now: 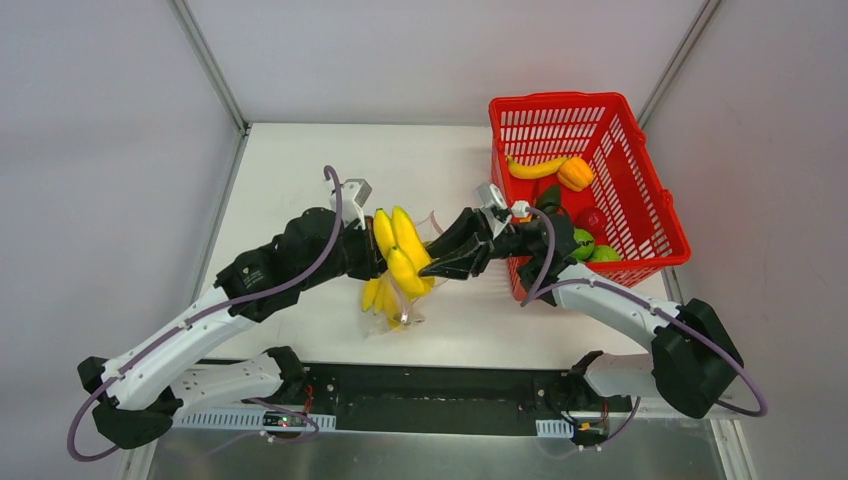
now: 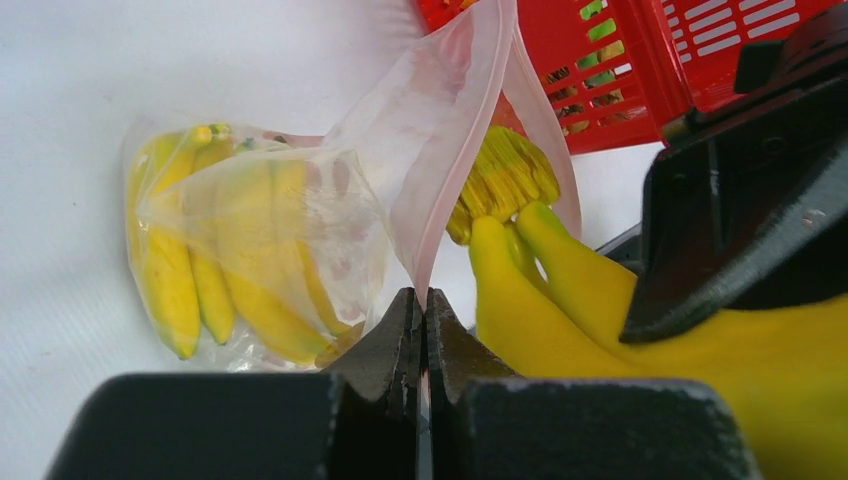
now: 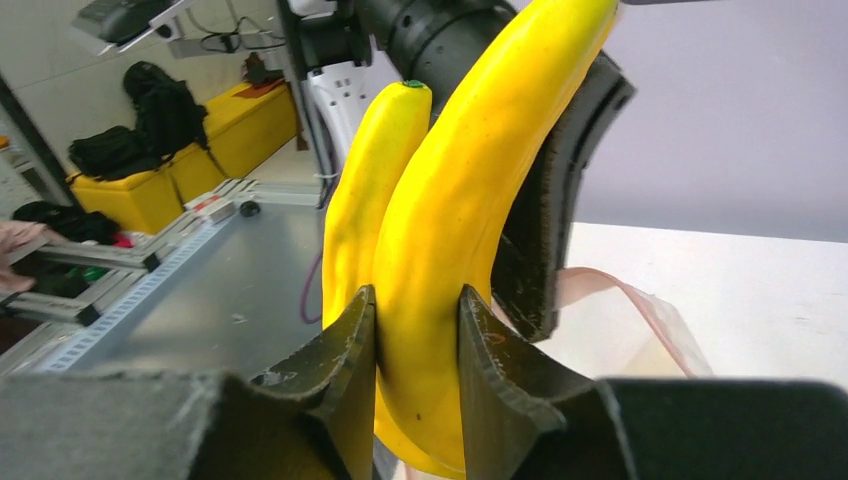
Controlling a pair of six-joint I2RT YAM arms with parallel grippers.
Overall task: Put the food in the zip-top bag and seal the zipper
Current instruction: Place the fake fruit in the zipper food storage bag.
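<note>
The clear zip-top bag (image 2: 300,230) with pale pink dots hangs open at mid-table, with a bunch of yellow bananas (image 2: 190,270) inside it. My left gripper (image 2: 421,310) is shut on the bag's pink-red zipper edge (image 2: 450,170) and holds it up. My right gripper (image 3: 418,320) is shut on a second bunch of yellow bananas (image 3: 450,180), held at the bag's mouth. In the top view these bananas (image 1: 400,245) sit between my left gripper (image 1: 368,255) and my right gripper (image 1: 440,258), above the bag (image 1: 395,305).
A red lattice basket (image 1: 640,190) stands at the right back of the white table (image 1: 290,180). It holds a banana (image 1: 535,168), an orange-yellow piece (image 1: 575,173), a red piece (image 1: 592,220) and green pieces (image 1: 590,247).
</note>
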